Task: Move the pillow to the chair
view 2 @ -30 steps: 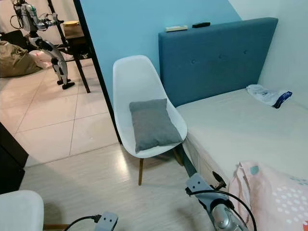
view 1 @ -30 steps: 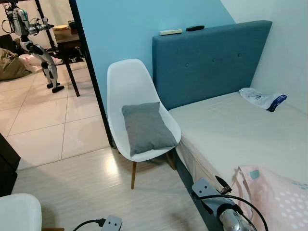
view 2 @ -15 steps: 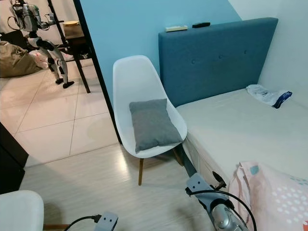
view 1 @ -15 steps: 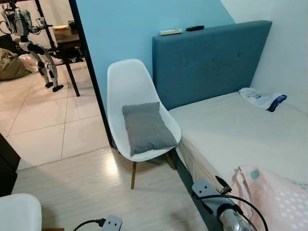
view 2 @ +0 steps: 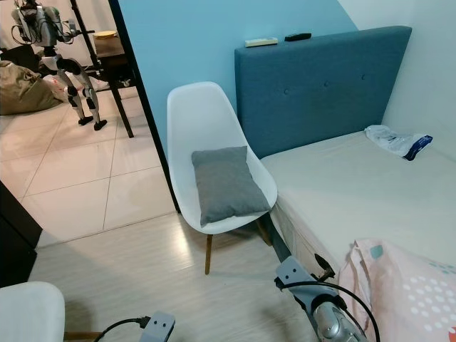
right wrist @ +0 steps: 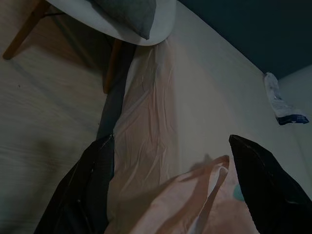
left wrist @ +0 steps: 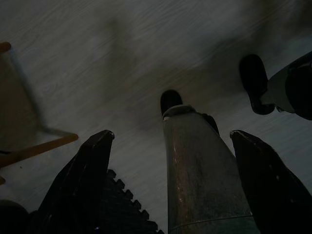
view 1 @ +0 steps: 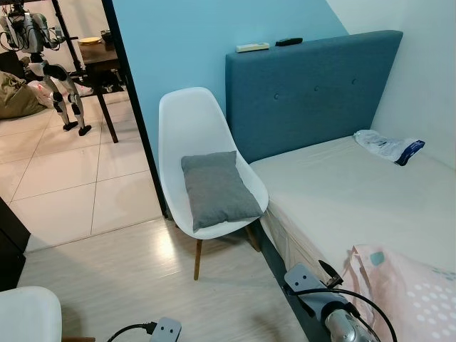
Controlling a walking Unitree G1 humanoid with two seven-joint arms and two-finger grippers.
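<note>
The grey pillow [view 1: 217, 189] lies on the seat of the white chair [view 1: 192, 125], just beside the bed [view 1: 342, 189] (a pink blanket [view 1: 410, 288] at its near corner). Left gripper [left wrist: 170, 146] hangs over the floor [view 1: 135, 278], fingers spread; right gripper [right wrist: 170, 151], fingers apart, holds nothing.

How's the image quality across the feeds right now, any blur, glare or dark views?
Both eye views: sharp and evenly lit, with a glare patch on the floor beside the chair; the pillow is crisp. Left wrist view: very dark, floor smeared. Right wrist view: dim, with the bed and chair edge readable.
</note>
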